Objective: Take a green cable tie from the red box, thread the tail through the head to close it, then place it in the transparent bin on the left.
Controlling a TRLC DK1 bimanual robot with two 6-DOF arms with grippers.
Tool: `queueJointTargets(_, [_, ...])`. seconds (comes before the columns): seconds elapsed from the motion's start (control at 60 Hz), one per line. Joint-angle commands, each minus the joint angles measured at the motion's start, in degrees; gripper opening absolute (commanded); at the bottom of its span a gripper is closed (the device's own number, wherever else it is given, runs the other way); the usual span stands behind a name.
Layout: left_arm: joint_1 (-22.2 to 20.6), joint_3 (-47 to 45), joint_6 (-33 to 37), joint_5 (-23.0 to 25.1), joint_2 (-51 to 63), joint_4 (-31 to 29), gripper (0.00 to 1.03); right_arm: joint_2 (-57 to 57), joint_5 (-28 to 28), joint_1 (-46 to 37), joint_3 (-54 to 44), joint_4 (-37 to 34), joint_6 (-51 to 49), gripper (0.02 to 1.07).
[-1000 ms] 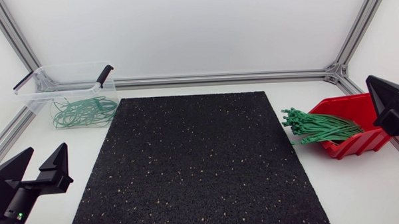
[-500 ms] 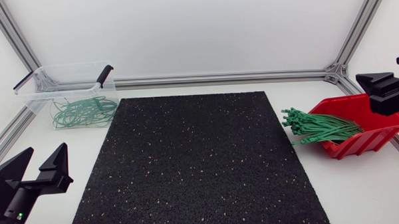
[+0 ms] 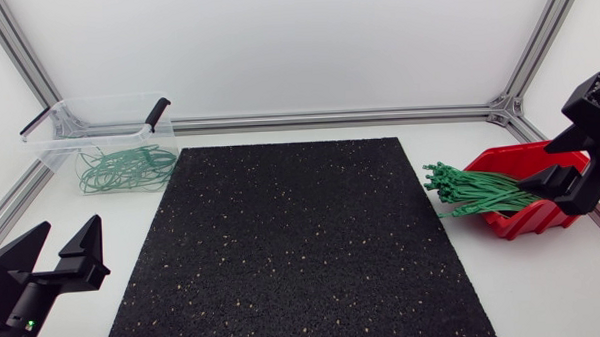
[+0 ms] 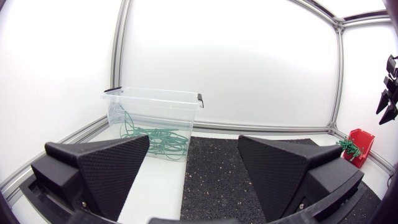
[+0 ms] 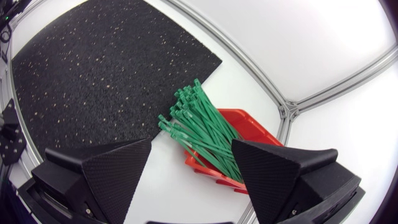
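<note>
White table, white walls, a black mat point(image 3: 298, 249) across the middle. From overhead, the green cable ties point(image 3: 476, 192) spill from the red box point(image 3: 527, 219) at right, with the right gripper point(image 3: 566, 184) above its right end. The transparent bin point(image 3: 54, 147) sits far left, looped ties point(image 3: 125, 167) inside. In the left wrist view, the left gripper point(image 4: 194, 140) is spread wide and empty, facing the bin. In the right wrist view, the fingers are wide apart with nothing held, the bundle beneath them. The ties look light, slick and springy. I'd pinch a single one near its head, where they fan loose.

Bright, even light; fisheye-warped wrist views.
</note>
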Motion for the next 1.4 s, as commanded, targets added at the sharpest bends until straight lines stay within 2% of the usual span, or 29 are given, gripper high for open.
queueJointTargets(0.0, [0.5, -2.3, -0.8, -0.4, -0.5, -1.0, 0.99, 2.4, -0.9, -2.1, 1.7, -3.1, -8.7, 0.96])
queueJointTargets(0.233, [0.4, -2.3, -0.8, -0.4, -0.5, -0.9, 0.99, 3.2, -0.5, -5.5, -2.5, -4.2, -26.4, 0.96])
queueJointTargets(0.6, [0.4, -2.3, -0.6, -0.4, -0.5, -1.0, 0.99, 6.7, -2.1, -8.0, -6.6, -4.4, -45.9, 0.97])
queueJointTargets(0.867, [0.3, -2.3, -0.6, -0.4, -0.5, -0.9, 0.99, 12.2, -6.8, -10.9, -5.6, -4.6, -52.9, 0.96])
queueJointTargets(1.1, [-0.2, -2.3, -0.6, -0.4, -0.4, -0.9, 0.99, 19.3, -7.0, -11.2, -2.1, -3.9, -53.4, 0.96])
queueJointTargets(1.283, [-0.2, -2.3, -0.6, -0.4, -0.4, -1.0, 0.99, 23.9, -7.0, -10.7, 1.5, -5.1, -53.3, 0.92])
queueJointTargets(1.383, [-0.2, -2.3, -0.6, -0.3, -0.4, -1.0, 0.99, 25.4, -6.9, -9.8, 3.6, -6.6, -53.2, 0.86])
